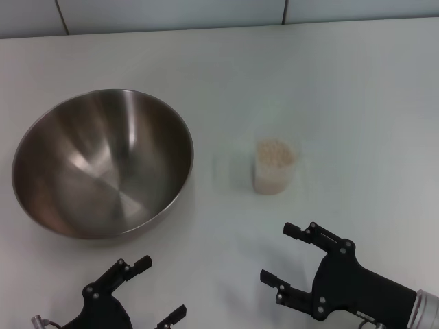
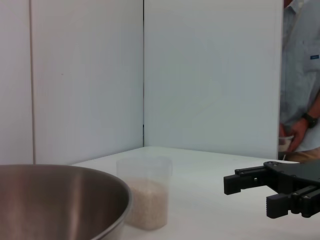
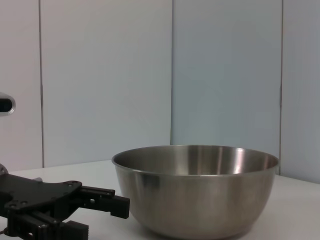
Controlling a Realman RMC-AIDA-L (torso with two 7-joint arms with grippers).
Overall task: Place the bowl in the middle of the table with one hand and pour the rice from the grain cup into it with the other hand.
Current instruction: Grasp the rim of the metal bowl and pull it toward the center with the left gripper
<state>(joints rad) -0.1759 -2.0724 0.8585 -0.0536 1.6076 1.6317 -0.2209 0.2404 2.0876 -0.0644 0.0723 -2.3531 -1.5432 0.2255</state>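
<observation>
The steel bowl [image 1: 101, 163] stands empty on the left part of the white table [image 1: 322, 89]; it also shows in the left wrist view [image 2: 55, 200] and the right wrist view [image 3: 196, 187]. The translucent grain cup [image 1: 274, 166] stands upright to its right, holding rice [image 1: 276, 152]; in the left wrist view the cup [image 2: 146, 192] is about half full. My left gripper [image 1: 162, 288] is open, near the front edge, just below the bowl. My right gripper [image 1: 278, 253] is open, in front of the cup, apart from it.
A tiled wall [image 1: 206, 14] runs along the table's far edge. A person [image 2: 302, 85] stands beyond the table in the left wrist view.
</observation>
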